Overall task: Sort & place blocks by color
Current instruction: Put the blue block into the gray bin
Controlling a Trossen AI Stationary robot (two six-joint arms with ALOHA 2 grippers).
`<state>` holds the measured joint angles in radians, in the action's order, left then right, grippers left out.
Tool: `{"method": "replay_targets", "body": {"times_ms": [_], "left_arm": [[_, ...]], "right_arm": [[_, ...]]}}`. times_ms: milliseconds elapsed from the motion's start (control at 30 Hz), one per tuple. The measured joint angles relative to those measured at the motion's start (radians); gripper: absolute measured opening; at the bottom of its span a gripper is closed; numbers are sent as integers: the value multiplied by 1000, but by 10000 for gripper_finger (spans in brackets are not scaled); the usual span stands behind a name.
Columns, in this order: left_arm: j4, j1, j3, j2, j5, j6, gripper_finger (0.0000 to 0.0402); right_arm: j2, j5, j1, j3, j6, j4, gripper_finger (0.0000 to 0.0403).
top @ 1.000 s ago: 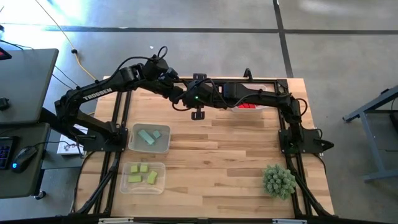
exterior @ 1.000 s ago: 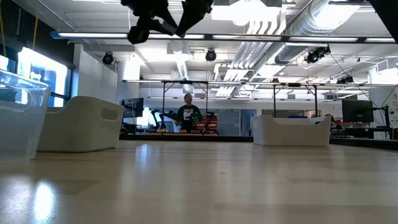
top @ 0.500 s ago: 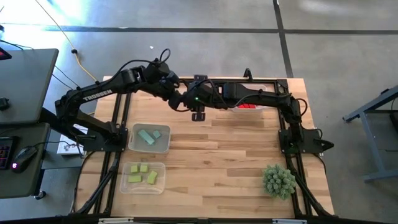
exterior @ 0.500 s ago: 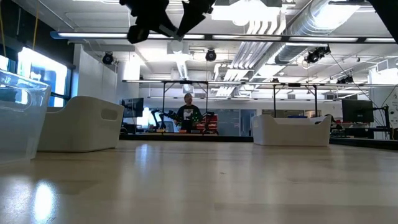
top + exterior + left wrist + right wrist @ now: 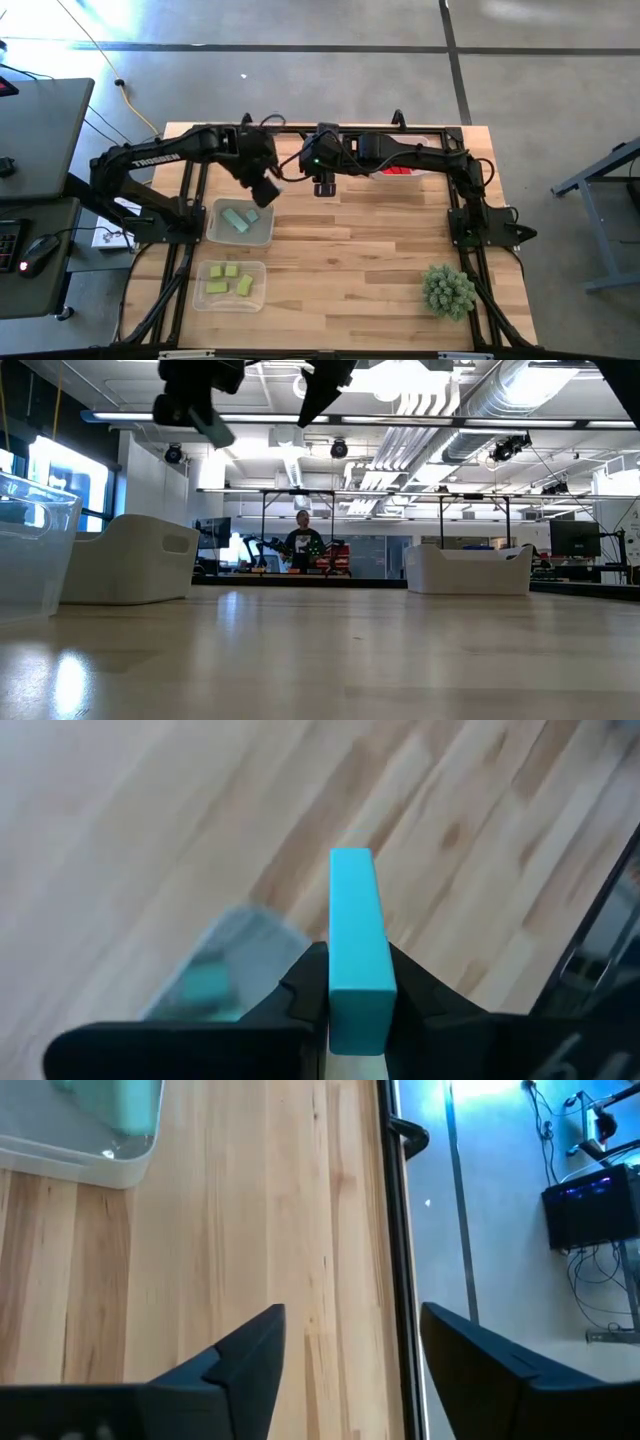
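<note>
My left gripper (image 5: 264,189) hangs above the table just beyond the far edge of a clear tray (image 5: 262,236) that holds teal blocks (image 5: 236,220). It is shut on a teal bar block (image 5: 357,935). The tray (image 5: 215,982) shows blurred below the bar in the left wrist view. My right gripper (image 5: 322,186) hangs to the right of it, above the table's far middle. It is open (image 5: 350,1355) with nothing between its fingers. In the low view both grippers show at the top, the left (image 5: 190,405) and the right (image 5: 325,380). My left gripper pinches the teal bar by its two long side faces (image 5: 352,1005) between the two fingers, at the end nearest the wrist. The bar lies along the fingers and sticks out past their tips. The fingers slant down, and the bar is clear of the table.
A second clear tray (image 5: 255,295) with yellow-green blocks (image 5: 230,280) sits near the left front. Red blocks (image 5: 398,172) show under my right arm at the far right. A spiky green plant ball (image 5: 448,290) stands at the front right. Bare wood lies in the middle.
My left gripper has drawn away from my right gripper, going toward the table's left and near edges and a little down, toward the tray with teal blocks. It has tipped to point more steeply down. My right arm has stayed in place.
</note>
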<state>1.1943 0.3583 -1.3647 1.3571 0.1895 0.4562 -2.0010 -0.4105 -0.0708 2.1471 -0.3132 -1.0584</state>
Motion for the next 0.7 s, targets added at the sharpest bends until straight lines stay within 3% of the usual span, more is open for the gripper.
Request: {"method": "replay_targets", "body": {"times_ms": [300, 700], "left_arm": [[150, -111, 14, 3, -58, 16, 44], [34, -178, 278, 4, -47, 61, 42]], "right_arm": [[0, 4, -1, 0, -1, 0, 206], [0, 7, -1, 0, -6, 1, 205]]}}
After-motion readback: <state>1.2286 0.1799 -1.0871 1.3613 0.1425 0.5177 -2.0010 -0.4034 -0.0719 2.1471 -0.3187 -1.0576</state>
